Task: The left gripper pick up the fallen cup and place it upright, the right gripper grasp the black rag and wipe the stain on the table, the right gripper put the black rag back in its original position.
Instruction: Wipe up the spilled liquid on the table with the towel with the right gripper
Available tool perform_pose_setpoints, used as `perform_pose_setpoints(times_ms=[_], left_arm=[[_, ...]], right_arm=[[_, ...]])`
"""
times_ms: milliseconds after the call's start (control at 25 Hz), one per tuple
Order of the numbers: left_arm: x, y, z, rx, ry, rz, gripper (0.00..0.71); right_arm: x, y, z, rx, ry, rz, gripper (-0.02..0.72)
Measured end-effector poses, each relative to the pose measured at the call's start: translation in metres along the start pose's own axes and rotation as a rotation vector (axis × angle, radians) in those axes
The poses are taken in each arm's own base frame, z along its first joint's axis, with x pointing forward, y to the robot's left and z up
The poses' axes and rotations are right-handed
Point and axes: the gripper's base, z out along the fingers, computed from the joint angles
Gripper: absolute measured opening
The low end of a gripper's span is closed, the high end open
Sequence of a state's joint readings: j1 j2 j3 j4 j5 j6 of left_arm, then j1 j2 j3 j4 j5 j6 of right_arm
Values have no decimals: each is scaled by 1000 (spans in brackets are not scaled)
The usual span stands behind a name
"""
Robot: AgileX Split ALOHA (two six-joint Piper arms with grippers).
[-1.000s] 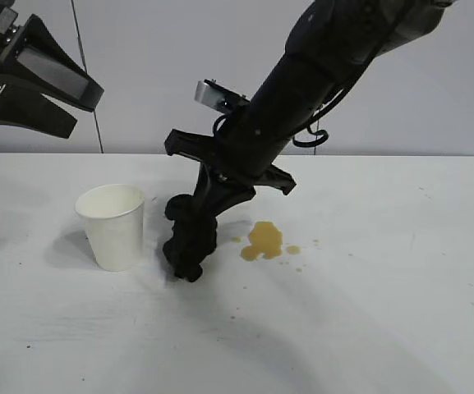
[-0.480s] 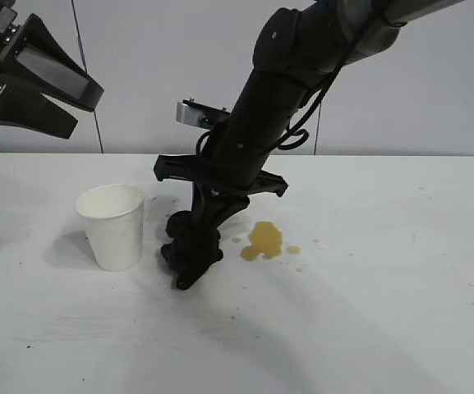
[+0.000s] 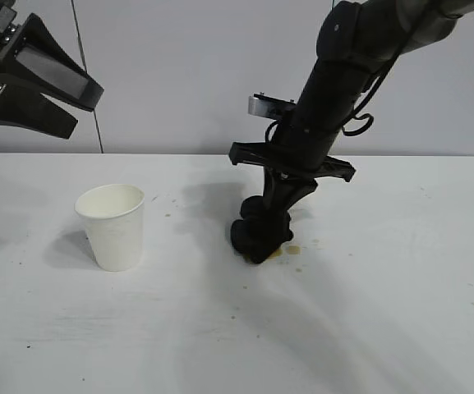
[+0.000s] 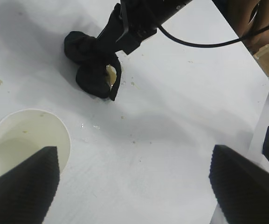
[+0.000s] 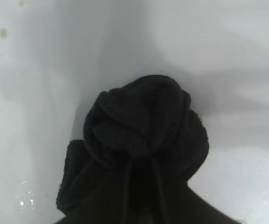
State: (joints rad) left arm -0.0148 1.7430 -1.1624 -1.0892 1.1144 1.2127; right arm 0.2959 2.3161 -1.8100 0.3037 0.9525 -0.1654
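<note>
The white cup (image 3: pixel 112 226) stands upright on the table (image 3: pixel 384 320), left of centre. My left gripper (image 3: pixel 87 111) hangs high above it at the far left, open and empty; in its own view its jaws (image 4: pixel 134 184) stand wide over the cup (image 4: pixel 17 137). My right gripper (image 3: pixel 266 220) points down at the table's middle, shut on the bunched black rag (image 3: pixel 258 236), which presses on the table. The rag (image 5: pixel 143 126) covers most of the stain; only a yellowish sliver (image 4: pixel 111 74) and a few droplets (image 3: pixel 293 249) show beside it.
Small brownish specks (image 3: pixel 231 317) dot the table in front of the rag. A wet smear (image 4: pixel 90 126) lies between cup and rag. The table's edge (image 4: pixel 266 100) runs along one side in the left wrist view. A plain wall stands behind.
My right gripper has dragged the black rag to the right, from beside the cup onto the stain, which is now mostly covered. The left gripper and the cup have not moved.
</note>
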Motion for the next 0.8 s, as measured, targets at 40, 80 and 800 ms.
perform_pose_setpoints(times_ms=[40,80,800], left_arm=[[0,0,0,2,1,0,632],[0,0,0,5,2,0,632],[-2,-3,0,35,-27,-18,632]], right_arm=[[2,-1,-1,4,19,-4,44],[4,-1,-4,7,45,-16,44],[22,53,-39,-11,181,-203,44]])
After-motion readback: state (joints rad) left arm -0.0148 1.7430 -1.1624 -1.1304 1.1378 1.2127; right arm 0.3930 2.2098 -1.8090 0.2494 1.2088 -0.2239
